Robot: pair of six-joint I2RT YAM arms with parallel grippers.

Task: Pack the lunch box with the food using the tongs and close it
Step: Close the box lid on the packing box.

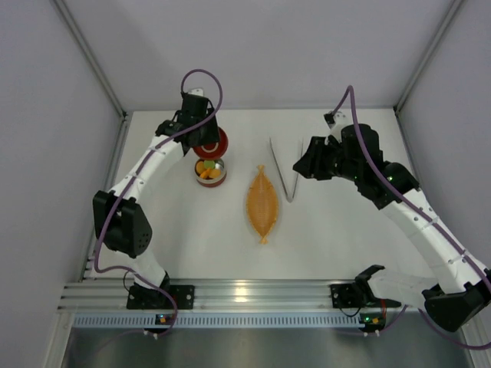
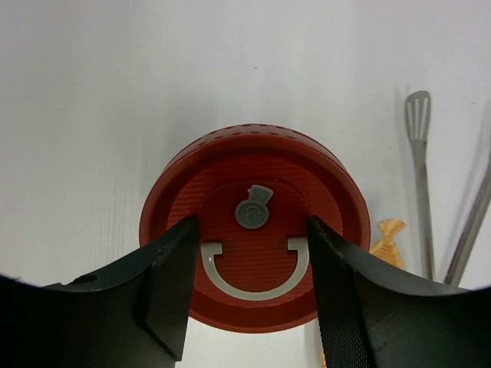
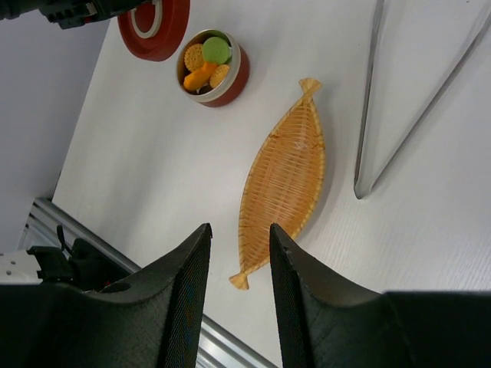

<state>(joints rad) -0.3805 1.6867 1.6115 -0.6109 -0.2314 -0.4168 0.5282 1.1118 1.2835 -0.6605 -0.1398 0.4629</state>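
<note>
Ribbed red across the lid (image 2: pixel 230 184), pale grey mark (image 2: pixel 253 294) at centre. Red-walled lunch box (image 3: pixel 239 80) at 6 o'clock of it — yellow, orange, green food (image 3: pixel 207 65) inside. Woven orange tray (image 3: pixel 284 176); silver tongs (image 2: pixel 418 123).

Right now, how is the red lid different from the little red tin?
The lid is flat with a grey ring handle; the tin is deeper and open on top. The tin holds food; the lid holds none. The left gripper grips the lid; the tin stands free. Both are round and red.
</note>
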